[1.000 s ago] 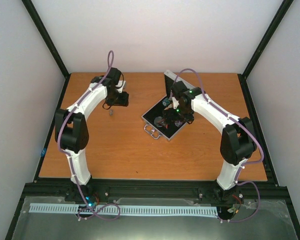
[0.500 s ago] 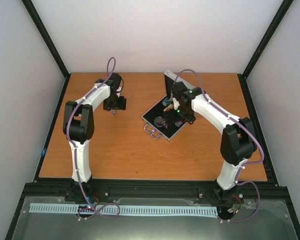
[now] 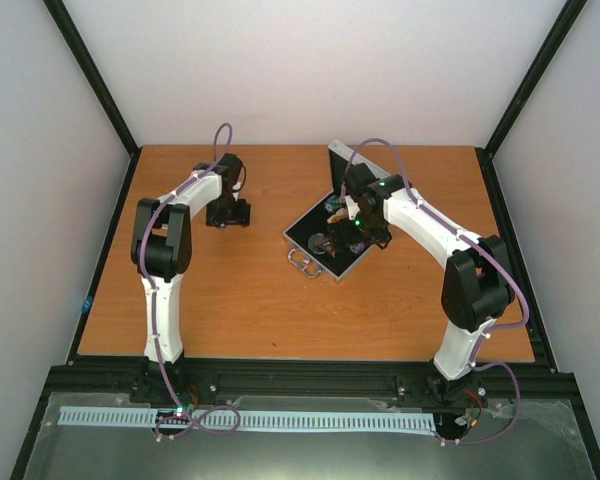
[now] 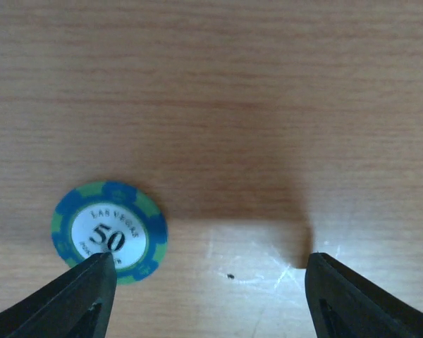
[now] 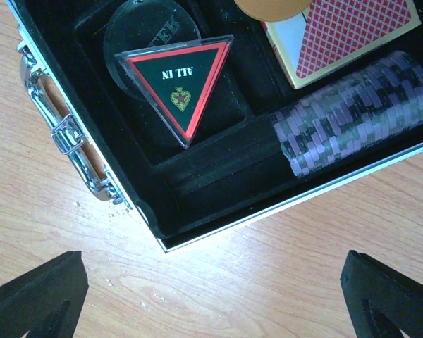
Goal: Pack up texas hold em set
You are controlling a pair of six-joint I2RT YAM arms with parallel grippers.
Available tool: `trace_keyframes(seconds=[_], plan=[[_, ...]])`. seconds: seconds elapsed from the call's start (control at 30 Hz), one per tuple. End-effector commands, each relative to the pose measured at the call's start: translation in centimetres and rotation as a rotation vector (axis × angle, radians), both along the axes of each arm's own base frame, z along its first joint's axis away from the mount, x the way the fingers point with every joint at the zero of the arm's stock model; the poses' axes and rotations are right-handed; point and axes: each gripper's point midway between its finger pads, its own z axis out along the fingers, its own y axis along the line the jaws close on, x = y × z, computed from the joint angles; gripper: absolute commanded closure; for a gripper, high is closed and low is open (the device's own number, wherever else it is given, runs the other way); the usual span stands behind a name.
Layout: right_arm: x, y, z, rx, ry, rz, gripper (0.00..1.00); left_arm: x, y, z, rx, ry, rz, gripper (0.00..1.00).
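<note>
With left and right jaws both spread, we should nudge the left jaws sideways until the flat-lying blue chip (image 4: 109, 232) sits centred between them.

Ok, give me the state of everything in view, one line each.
case, open on the table
blue chip, flat on the table, outside the case
purple chips, on edge in a case slot
triangle, flat, overlapping the clear disc
card pack, in the case, orange disc overlapping it
left gripper, jaws open, empty
right gripper, jaws open, empty
</note>
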Motion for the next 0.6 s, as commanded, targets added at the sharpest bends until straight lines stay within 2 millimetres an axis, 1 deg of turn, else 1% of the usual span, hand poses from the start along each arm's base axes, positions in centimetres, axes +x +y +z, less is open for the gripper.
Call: trace_keyframes(seconds=[0.0,0.1,0.17,0.23,0.33,0.43,0.5,0.57], plan=[[-0.1,-0.6,0.5,-0.012,-0.015,0.009,0.00,1.6,-0.2,-0.3,-0.007,-0.027,0.022,0.24],[-0.4,-0.9,0.4,-0.023,-0.013,0.008,0.00,1.9,-0.2,-0.5,0.000,-0.024,0.028,0.24],[-0.4,-1.1,0.3,-0.029,-0.015,0.006,0.00,2.0,-0.4,0.1,-0.015,-0.032,0.022,0.24],[-0.5,-1.1,0.2,-0.032,-0.014,0.006,0.00,2.0,-0.7,1.2,-0.033,-0.054,0.021,0.24],[-0.3,-0.9,0.1,-0.027,-0.011,0.004,0.00,2.1,-0.5,3.1,-0.027,-0.088,0.021,0.24],[0.1,-0.5,-0.2,-0.016,-0.004,0.009,0.00,2.5,-0.1,4.2,-0.003,-0.102,0.016,0.23],[0.4,-0.2,-0.2,-0.012,-0.003,0.013,0.00,2.9,0.3,4.2,0.023,-0.101,0.012,0.22],[0.7,-0.1,-0.2,-0.015,-0.002,0.016,0.00,3.1,0.6,3.8,0.035,-0.091,0.011,0.22]])
